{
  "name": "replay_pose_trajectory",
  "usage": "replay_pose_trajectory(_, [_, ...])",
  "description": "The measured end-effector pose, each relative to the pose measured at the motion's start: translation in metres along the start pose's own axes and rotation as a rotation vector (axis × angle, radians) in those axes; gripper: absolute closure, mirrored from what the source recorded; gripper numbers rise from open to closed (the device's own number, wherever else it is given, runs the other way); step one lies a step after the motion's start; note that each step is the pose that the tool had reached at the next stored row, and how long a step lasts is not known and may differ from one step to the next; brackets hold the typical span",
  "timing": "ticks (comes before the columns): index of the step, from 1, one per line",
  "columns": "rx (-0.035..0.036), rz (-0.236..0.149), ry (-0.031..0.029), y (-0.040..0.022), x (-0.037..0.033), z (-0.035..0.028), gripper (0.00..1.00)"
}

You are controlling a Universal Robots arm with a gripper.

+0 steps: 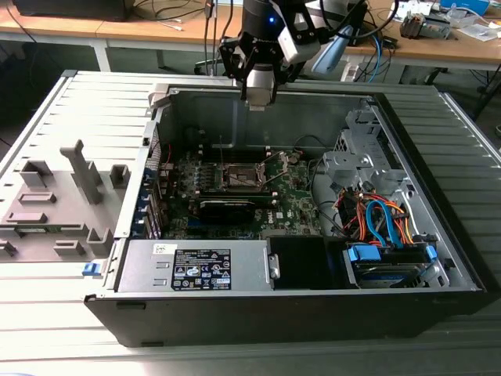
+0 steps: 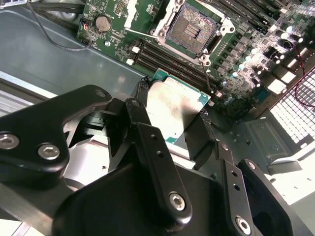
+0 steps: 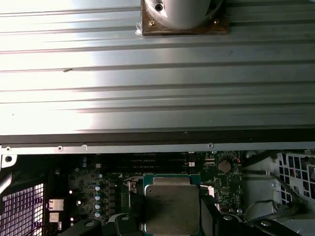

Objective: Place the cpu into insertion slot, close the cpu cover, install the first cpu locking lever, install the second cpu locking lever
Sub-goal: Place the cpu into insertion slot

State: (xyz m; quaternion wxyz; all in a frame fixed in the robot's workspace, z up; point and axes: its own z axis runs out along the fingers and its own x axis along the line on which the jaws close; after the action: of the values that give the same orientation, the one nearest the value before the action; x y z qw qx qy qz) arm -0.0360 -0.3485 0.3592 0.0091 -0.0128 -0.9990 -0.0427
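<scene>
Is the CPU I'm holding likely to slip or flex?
The CPU looks like a flat metal-lidded plate, so probably stiff and light. The gripper pinches only its thin edges, so it could slip or twist if bumped.

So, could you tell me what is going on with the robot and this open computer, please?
The robot arm's claw hangs over the open computer case, near its back wall. It is shut on the cpu, which both wrist views show gripped by its edges. Below, on the motherboard, the insertion slot sits with its dark centre bare, so the cpu is not yet placed.
</scene>
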Motion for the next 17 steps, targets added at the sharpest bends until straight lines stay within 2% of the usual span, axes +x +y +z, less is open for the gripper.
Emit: replay_pose_trajectory(17, [0.0002, 0.000, 0.0000, -0.0031, -0.0001, 0.0016, 0.45])
